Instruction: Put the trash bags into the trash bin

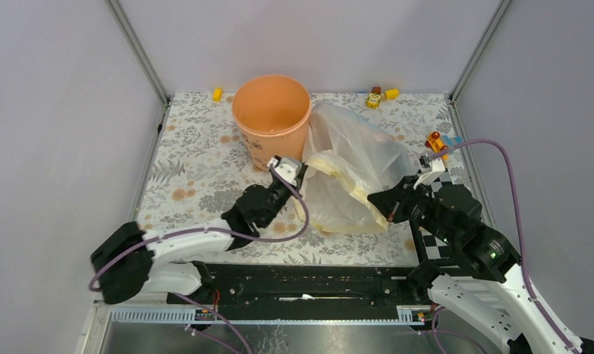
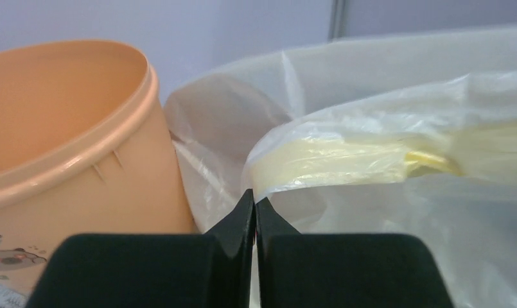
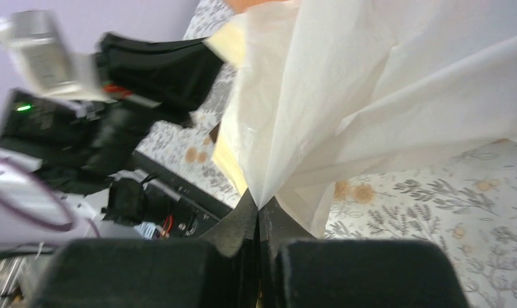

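The peach-orange trash bin (image 1: pixel 272 131) stands upright at the back centre, and its rim fills the left of the left wrist view (image 2: pixel 82 173). The pale translucent trash bags (image 1: pixel 356 144) lie crumpled to its right, against its side (image 2: pixel 243 102). Their clear whitish film has a cream-yellow hem (image 1: pixel 330 161), held up by my grippers. My left gripper (image 1: pixel 299 177) (image 2: pixel 255 200) is shut at that whitish film's edge, with a sliver of film between the fingers. My right gripper (image 1: pixel 388 214) (image 3: pixel 259 206) is shut on a gathered fold of pale bag film (image 3: pixel 320 109).
Small toy blocks lie along the back edge: a yellow one (image 1: pixel 217 94), a yellow-brown cluster (image 1: pixel 376 96), and a red-yellow one (image 1: pixel 437 142) at the right. A checkered board (image 1: pixel 431 245) lies under the right arm. The black base rail (image 1: pixel 308 284) runs along the near edge.
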Controlling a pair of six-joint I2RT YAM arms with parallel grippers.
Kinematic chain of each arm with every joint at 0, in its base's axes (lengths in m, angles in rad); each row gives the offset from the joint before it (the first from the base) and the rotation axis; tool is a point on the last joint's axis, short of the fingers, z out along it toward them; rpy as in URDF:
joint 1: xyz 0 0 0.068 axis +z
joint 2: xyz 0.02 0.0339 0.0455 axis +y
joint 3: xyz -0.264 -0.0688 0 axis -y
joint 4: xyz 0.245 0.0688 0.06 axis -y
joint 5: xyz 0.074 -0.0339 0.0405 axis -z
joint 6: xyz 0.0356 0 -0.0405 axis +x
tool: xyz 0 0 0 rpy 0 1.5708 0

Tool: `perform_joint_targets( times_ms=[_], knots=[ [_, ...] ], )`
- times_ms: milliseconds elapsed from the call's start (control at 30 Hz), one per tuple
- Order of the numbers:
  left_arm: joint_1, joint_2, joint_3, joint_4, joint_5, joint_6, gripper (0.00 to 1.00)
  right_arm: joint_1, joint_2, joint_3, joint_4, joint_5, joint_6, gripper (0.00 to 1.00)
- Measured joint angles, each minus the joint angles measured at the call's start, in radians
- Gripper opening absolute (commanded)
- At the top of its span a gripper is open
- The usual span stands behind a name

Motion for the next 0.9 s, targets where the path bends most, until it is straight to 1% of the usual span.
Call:
perform_joint_targets(
  times_ms=[100,200,300,400,467,500,567,600,633,733,900],
  knots=[
    [0.000,-0.145,0.039,-0.174,0.042,-0.078,0.00,0.000,0.026,0.040,-0.034,0.075,-0.009,0.00],
    [0.000,-0.236,0.106,-0.342,0.089,-0.161,0.00,0.000,0.068,0.068,-0.058,0.133,-0.026,0.02],
    [0.000,-0.281,0.176,-0.500,0.154,-0.253,0.00,0.000,0.112,0.099,-0.079,0.201,-0.047,0.02],
    [0.000,-0.285,0.245,-0.636,0.251,-0.341,0.00,0.000,0.151,0.143,-0.101,0.285,-0.074,0.04],
    [-0.001,-0.285,0.275,-0.701,0.301,-0.385,0.00,0.000,0.179,0.178,-0.110,0.332,-0.093,0.12],
    [-0.002,-0.283,0.294,-0.739,0.330,-0.409,0.00,0.000,0.192,0.193,-0.111,0.354,-0.101,0.21],
    [-0.005,-0.280,0.332,-0.805,0.371,-0.446,0.00,0.000,0.219,0.220,-0.110,0.391,-0.116,0.52],
    [-0.006,-0.277,0.350,-0.828,0.385,-0.458,0.00,0.000,0.230,0.229,-0.111,0.404,-0.122,0.60],
    [-0.008,-0.273,0.370,-0.853,0.399,-0.471,0.00,0.000,0.241,0.238,-0.112,0.410,-0.135,0.63],
    [-0.011,-0.269,0.412,-0.893,0.422,-0.497,0.00,0.000,0.255,0.251,-0.114,0.401,-0.163,0.66],
    [-0.013,-0.213,0.488,-0.953,0.413,-0.516,0.00,0.000,0.230,0.251,-0.124,0.375,-0.206,0.74]
  ],
)
